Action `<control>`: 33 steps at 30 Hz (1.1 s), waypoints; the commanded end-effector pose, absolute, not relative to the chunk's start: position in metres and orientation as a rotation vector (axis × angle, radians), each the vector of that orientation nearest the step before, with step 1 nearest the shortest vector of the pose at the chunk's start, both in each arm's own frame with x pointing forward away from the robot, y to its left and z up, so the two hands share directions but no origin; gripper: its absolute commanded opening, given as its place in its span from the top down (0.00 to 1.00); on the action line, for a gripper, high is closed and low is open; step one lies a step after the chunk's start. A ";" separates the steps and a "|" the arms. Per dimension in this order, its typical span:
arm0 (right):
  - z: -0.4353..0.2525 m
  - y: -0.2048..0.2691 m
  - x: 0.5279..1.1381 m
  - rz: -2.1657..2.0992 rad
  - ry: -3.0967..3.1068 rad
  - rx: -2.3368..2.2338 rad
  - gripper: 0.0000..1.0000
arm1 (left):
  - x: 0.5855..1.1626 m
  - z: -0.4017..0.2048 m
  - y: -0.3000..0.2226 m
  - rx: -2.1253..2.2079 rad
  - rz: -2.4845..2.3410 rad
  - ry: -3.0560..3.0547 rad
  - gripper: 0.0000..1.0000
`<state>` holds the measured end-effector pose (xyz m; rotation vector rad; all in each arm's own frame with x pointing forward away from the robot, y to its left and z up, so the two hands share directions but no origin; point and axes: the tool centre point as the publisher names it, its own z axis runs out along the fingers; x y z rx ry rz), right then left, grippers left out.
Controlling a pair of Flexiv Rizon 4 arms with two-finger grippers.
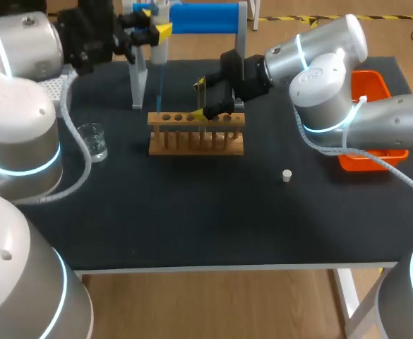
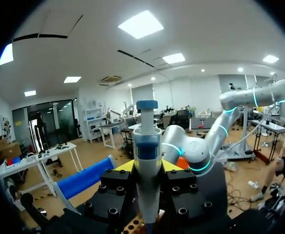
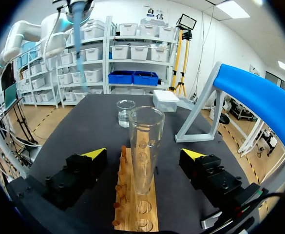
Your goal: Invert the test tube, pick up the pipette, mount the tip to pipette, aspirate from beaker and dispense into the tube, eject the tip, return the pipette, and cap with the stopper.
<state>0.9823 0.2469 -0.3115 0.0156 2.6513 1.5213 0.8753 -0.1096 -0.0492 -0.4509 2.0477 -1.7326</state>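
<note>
Stopper (image 1: 286, 175) lies loose on the table (image 1: 192, 212) front-right of the wooden rack (image 1: 196, 133) in the head view, beaker (image 1: 93, 140) to the rack's left, orange bin (image 1: 373, 83) well to its right. From the left wrist, the left claw (image 2: 148, 165) clamps the upright pipette (image 2: 147, 141) above the rack. From the right wrist, the right claw (image 3: 143, 155) gapes either side of the test tube (image 3: 145, 146) standing mouth-up in the rack, fingers clear of it.

White arms (image 1: 326, 78) with cyan light rings (image 1: 19, 167); black left claw (image 1: 158, 32), right claw (image 1: 205, 99), yellow-tipped.
</note>
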 end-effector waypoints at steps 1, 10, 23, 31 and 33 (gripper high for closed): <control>-0.311 0.246 0.983 1.520 2.656 0.014 0.00 | 0.853 -0.068 -0.105 -0.453 -1.772 2.035 1.00; -0.311 0.246 0.983 1.520 2.656 0.014 0.00 | 0.834 -0.095 -0.133 -0.433 -1.860 2.083 1.00; -0.311 0.246 0.983 1.520 2.656 0.014 0.00 | 0.828 -0.114 -0.163 -0.367 -1.944 2.110 1.00; -0.311 0.246 0.983 1.520 2.656 0.014 0.00 | 0.826 -0.113 -0.174 -0.245 -1.923 2.125 1.00; -0.311 0.246 0.983 1.520 2.656 0.014 0.00 | 0.826 -0.113 -0.175 -0.237 -1.915 2.129 1.00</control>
